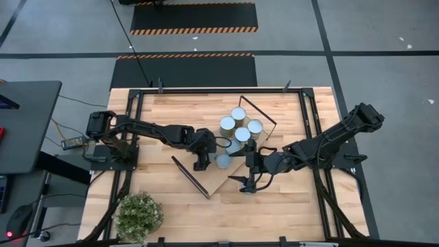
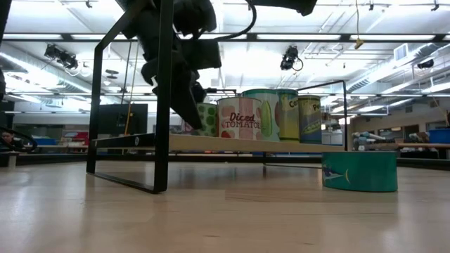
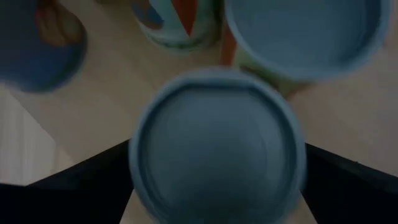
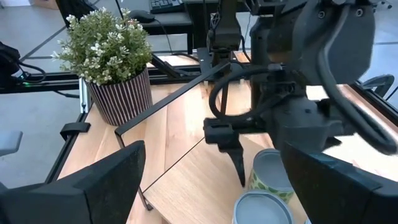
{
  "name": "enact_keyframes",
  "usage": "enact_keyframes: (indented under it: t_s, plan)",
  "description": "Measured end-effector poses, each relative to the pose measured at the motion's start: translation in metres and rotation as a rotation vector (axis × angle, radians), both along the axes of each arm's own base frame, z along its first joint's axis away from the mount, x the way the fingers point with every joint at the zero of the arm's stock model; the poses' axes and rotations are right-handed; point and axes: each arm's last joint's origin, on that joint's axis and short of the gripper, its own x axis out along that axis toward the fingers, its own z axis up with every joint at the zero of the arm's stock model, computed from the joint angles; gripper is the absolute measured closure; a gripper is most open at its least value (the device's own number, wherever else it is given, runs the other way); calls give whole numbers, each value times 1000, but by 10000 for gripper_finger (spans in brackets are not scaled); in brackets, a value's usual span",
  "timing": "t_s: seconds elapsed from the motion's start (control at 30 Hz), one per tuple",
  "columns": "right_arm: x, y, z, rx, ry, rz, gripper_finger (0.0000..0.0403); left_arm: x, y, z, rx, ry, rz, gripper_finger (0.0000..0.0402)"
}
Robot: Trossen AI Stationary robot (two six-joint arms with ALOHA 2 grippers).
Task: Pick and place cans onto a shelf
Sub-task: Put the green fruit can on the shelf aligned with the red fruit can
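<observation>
Cans (image 1: 240,130) stand in a tight cluster of about 5 on the shelf (image 1: 219,180), toward its far end by the black frame, packed close so the near stretch of board is free for more. Left gripper (image 1: 201,162) hovers over the middle of the shelf with its fingers spread wide on either side of one can (image 3: 217,149); whether the pads touch it is hard to judge, but it looks like a release. Right gripper (image 1: 247,184) sits just off the shelf's near-right edge, fingers likewise splayed and holding nothing. A short teal tin (image 2: 359,171) waits on the tabletop (image 1: 288,206), and a potted plant (image 1: 139,215) occupies the near-left corner.
</observation>
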Motion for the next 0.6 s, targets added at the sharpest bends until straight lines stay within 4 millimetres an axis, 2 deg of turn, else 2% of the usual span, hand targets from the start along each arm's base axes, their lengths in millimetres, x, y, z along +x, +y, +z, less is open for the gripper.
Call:
enact_keyframes:
  t_s: [0.33,0.6]
  plan:
    - [1,0,2,13,-27,0,21,-18,1,12,30,83,11,2]
    - [1,1,4,20,-43,0,21,-20,7,15,122,87,76,2]
